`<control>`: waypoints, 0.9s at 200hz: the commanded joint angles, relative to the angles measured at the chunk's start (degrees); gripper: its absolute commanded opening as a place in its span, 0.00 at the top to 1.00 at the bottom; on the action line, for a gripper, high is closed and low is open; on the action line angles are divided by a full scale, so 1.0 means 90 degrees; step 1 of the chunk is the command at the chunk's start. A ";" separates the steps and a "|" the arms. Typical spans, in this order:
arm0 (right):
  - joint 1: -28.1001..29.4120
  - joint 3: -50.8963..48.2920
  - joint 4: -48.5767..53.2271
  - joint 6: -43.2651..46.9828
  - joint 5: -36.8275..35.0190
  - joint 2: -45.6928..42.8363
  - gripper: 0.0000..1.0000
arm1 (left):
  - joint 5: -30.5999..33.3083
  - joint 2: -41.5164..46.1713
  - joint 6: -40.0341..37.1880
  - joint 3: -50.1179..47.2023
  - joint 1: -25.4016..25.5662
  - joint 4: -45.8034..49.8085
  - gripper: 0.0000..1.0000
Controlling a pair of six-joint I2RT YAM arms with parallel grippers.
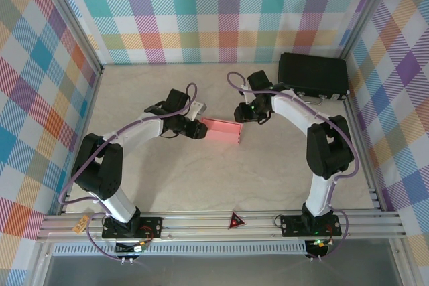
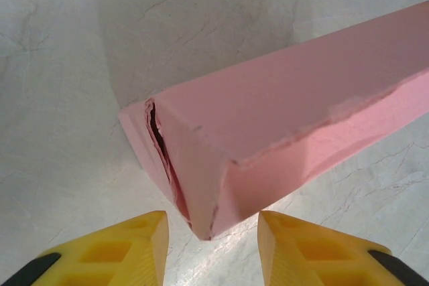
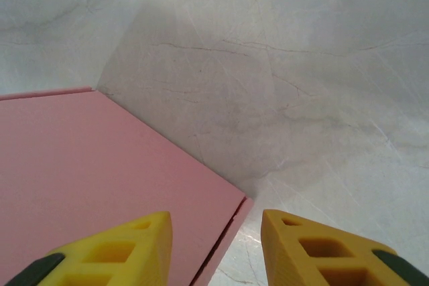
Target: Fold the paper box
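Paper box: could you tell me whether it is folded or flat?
Folded: the paper box shows raised walls meeting at a corner.

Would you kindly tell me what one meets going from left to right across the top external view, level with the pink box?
left gripper → paper box → right gripper → black case

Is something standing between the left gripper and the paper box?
Nothing visible does. The left gripper sits open right at one corner of the paper box. The black case stands apart, at the back right.
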State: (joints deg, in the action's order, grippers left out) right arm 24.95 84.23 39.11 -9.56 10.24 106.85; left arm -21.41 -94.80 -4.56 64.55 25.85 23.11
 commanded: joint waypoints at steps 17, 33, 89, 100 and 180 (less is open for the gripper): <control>-0.0037 0.0269 0.0209 0.0180 -0.0015 0.0113 0.59 | -0.0061 0.0039 0.0072 0.0139 0.0038 -0.0223 0.59; -0.0035 0.0336 0.0256 0.0205 0.0008 0.0166 0.59 | -0.0098 -0.0027 0.0112 0.0171 0.0037 -0.0263 0.58; 0.0010 0.0349 0.0254 0.0356 -0.0020 0.0172 0.58 | -0.0160 -0.0235 0.0240 0.0288 0.0037 -0.0361 0.59; 0.0053 0.0322 0.0248 0.0435 -0.0138 0.0141 0.58 | -0.0165 -0.0262 0.0252 0.0283 0.0039 -0.0376 0.59; 0.0434 0.0304 0.0273 0.0755 -0.1376 0.0062 0.57 | -0.0171 -0.0374 0.0320 0.0210 0.0071 -0.0425 0.61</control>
State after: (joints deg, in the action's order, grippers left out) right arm 27.44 86.08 40.18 -4.89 2.76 108.07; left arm -21.63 -97.43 -2.37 65.54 25.93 20.53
